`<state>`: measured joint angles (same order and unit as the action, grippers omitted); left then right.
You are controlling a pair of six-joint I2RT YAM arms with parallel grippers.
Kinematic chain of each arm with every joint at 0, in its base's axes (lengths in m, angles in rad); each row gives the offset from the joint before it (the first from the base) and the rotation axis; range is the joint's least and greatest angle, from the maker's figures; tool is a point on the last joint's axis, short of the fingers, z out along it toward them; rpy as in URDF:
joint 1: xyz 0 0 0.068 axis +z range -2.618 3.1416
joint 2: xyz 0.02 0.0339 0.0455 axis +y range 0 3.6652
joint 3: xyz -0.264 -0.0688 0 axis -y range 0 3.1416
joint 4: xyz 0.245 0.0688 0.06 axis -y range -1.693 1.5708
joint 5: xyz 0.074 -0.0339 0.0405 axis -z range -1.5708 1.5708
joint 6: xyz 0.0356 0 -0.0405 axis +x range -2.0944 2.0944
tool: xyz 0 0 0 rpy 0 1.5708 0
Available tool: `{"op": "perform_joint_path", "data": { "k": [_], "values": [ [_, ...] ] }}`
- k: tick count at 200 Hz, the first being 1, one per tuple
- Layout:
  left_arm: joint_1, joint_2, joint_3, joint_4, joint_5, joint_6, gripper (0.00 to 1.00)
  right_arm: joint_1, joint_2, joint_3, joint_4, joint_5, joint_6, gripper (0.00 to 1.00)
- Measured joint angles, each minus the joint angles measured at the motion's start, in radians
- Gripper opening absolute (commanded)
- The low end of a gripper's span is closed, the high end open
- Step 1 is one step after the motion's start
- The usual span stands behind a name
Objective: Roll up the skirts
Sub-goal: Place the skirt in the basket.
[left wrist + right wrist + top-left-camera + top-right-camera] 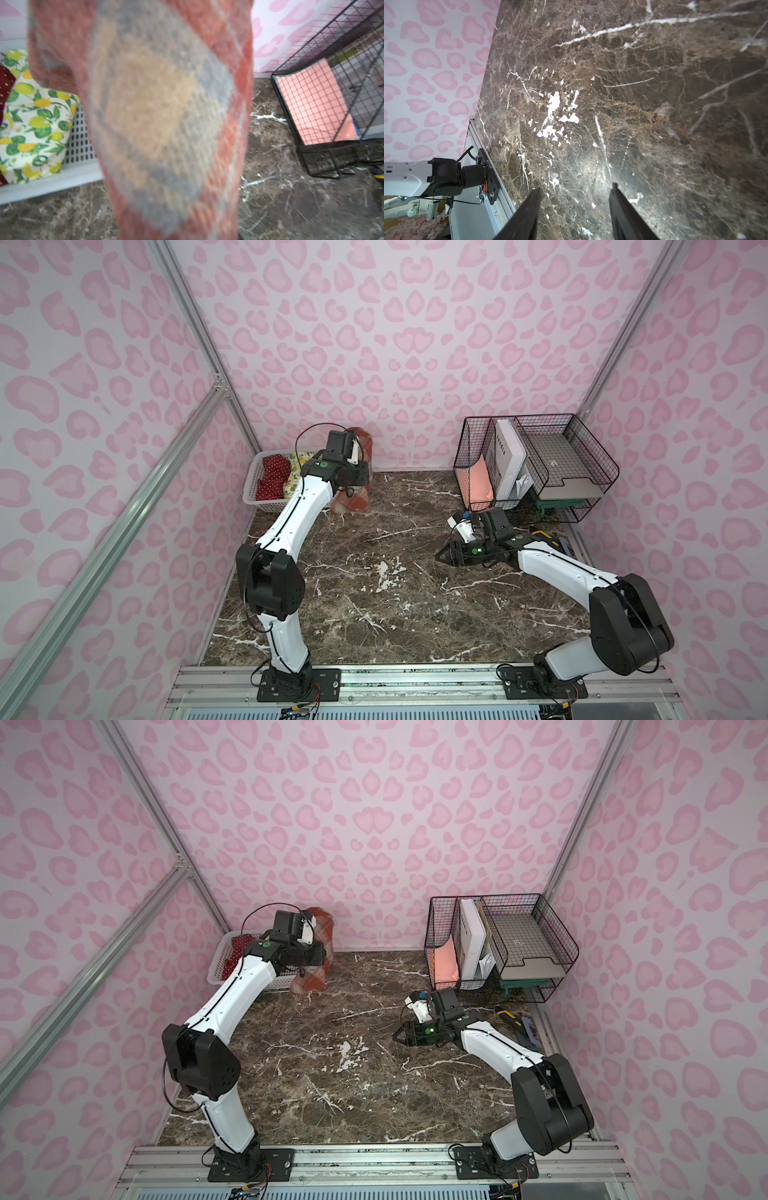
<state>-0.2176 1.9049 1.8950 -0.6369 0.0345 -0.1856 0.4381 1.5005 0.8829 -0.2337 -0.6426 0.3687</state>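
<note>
Gripping the plaid skirt (155, 124), left gripper (358, 475) raised beside the basket (249, 494), right gripper (575, 186) spread apart over the table (654, 104).

Both top views look steeply down from high, sharing the whole worktop (374, 593). Left wrist view sits close against the plaid skirt (155, 114); right wrist view faces worktop beyond the right gripper (575, 187).

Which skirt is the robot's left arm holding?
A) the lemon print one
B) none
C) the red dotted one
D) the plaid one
D: the plaid skirt is clamped in the left gripper beside the basket, while the red skirt and the lemon skirt lie inside the basket.
</note>
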Motion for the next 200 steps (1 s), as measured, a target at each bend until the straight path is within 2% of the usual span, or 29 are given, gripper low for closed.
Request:
{"op": "perform_joint_path", "data": {
  "k": [37,70,88,141,200],
  "values": [
    [0.141,0.156,0.147,0.019,0.172,0.067,0.0,-0.018,0.055,-0.019,0.029,-0.004,0.0,0.57],
    [0.18,0.331,0.393,0.034,0.311,0.08,0.0,-0.047,0.098,-0.021,0.064,-0.013,0.0,0.57],
    [0.198,0.4,0.463,0.071,0.363,0.077,0.0,-0.05,0.124,-0.021,0.079,-0.013,0.0,0.57],
    [0.263,0.554,0.541,0.112,0.371,0.052,0.0,-0.053,0.193,-0.01,0.102,-0.025,0.0,0.57],
    [0.274,0.664,0.556,0.077,0.33,0.055,0.0,-0.054,0.215,-0.003,0.122,-0.025,-0.003,0.57]
  ]
}}
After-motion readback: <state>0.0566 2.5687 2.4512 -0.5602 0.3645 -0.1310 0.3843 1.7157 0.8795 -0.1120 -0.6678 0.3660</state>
